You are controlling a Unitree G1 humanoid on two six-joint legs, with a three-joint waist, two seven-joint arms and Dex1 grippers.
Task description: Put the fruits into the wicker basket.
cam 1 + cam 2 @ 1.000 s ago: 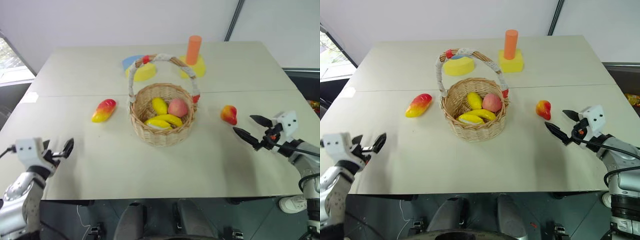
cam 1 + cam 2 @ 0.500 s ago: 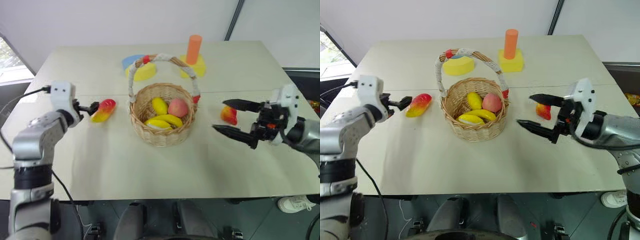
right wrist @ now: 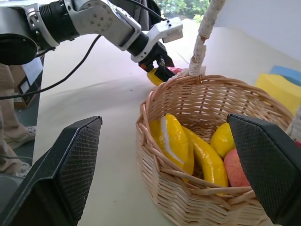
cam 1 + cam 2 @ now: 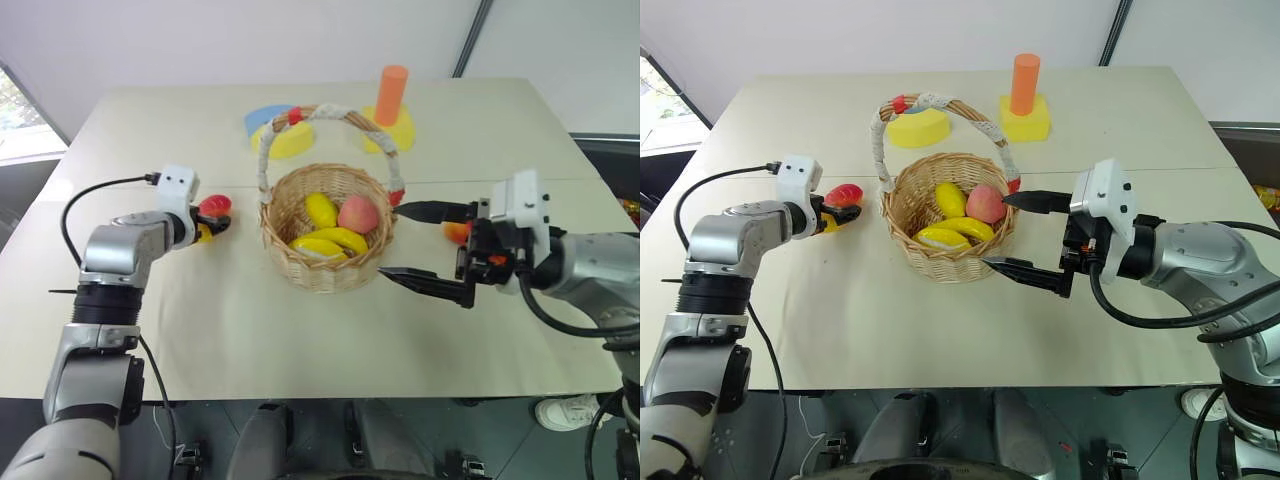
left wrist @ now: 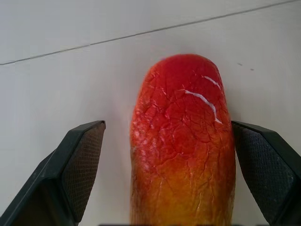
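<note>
The elongated red-to-yellow fruit (image 5: 183, 150) lies on the table left of the wicker basket (image 4: 325, 272). My left gripper (image 4: 212, 222) is open and straddles it, one finger (image 5: 80, 165) on each side with gaps showing. The rounder fruit (image 4: 456, 234) sits right of the basket, half hidden behind my right hand. My right gripper (image 4: 390, 241) is open and holds nothing. It points toward the basket's right side, well above the table. The basket (image 3: 188, 202) holds yellow banana and lemon pieces and a pink peach.
An orange cylinder (image 4: 389, 96) stands on a yellow block at the back of the table. A yellow and a blue block (image 4: 278, 142) lie behind the basket's arched handle (image 4: 322, 116). A seam crosses the table behind the basket.
My left gripper has moved in over the elongated fruit, fingers now on both sides of it. My right gripper has swung left, away from the rounder fruit, up to the basket's side.
</note>
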